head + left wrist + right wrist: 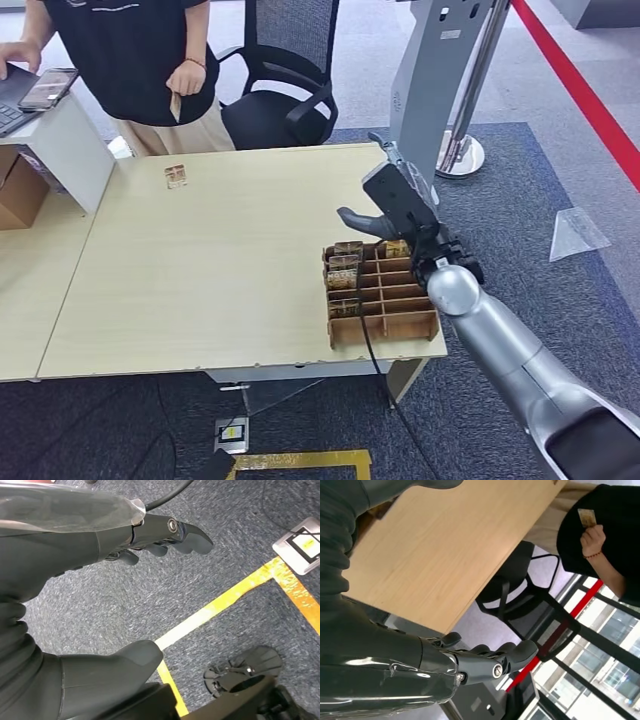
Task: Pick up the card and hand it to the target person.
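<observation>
One card (175,106) in person's hand (186,77), well apart from right hand (392,205) fingers (516,652).

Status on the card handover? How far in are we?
Looks done for one card: the person across the table holds a card, and another card lies on the table near them. In hand: nothing; the right hand hovers empty above the wooden card tray, and the left hand hangs over the floor. Left: possibly a next pick from the tray.

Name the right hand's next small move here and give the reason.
Probably lower the right hand toward the card rack and close on one card. The hand hovers above the rack's far edge holding nothing, its fingers apart. The person across the table already holds a card, so another pickup seems due.
</observation>
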